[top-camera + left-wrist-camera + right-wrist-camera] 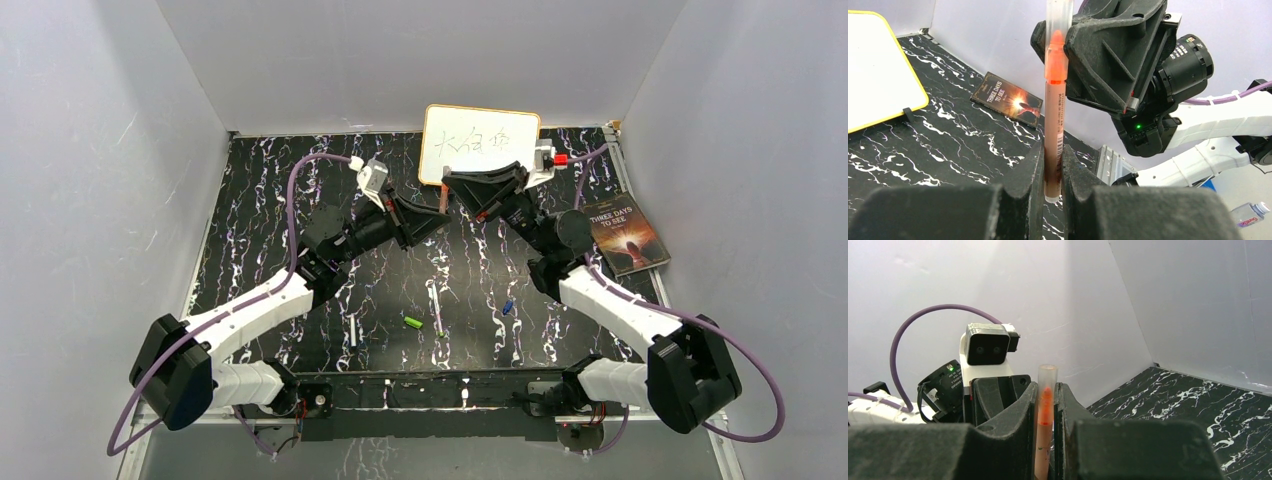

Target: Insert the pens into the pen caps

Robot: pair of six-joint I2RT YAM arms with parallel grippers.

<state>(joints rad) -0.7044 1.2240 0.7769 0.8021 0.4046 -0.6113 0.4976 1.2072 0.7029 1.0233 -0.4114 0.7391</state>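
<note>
1. Top external view: the left gripper (438, 219) and the right gripper (450, 183) meet up in the air, just in front of the whiteboard (480, 143).
2. Left wrist view: the left claw is pressed onto the low end of an orange pen (1054, 115). The pen stands straight up between its fingers (1034, 170).
3. The pen's bright orange tip sits inside a clear cap (1058, 15).
4. Right wrist view: the right claw pinches that clear cap, with one finger on each side.
5. Down on the black table (250, 230), near the arm bases, lie a green cap (412, 322) and a blue cap (508, 307), well apart.
6. A white pen (352, 330) lies left of the green cap. A second thin pen (436, 310) lies just beside the green cap on its right.
7. A book (625, 235) lies flat by the right wall.
</note>
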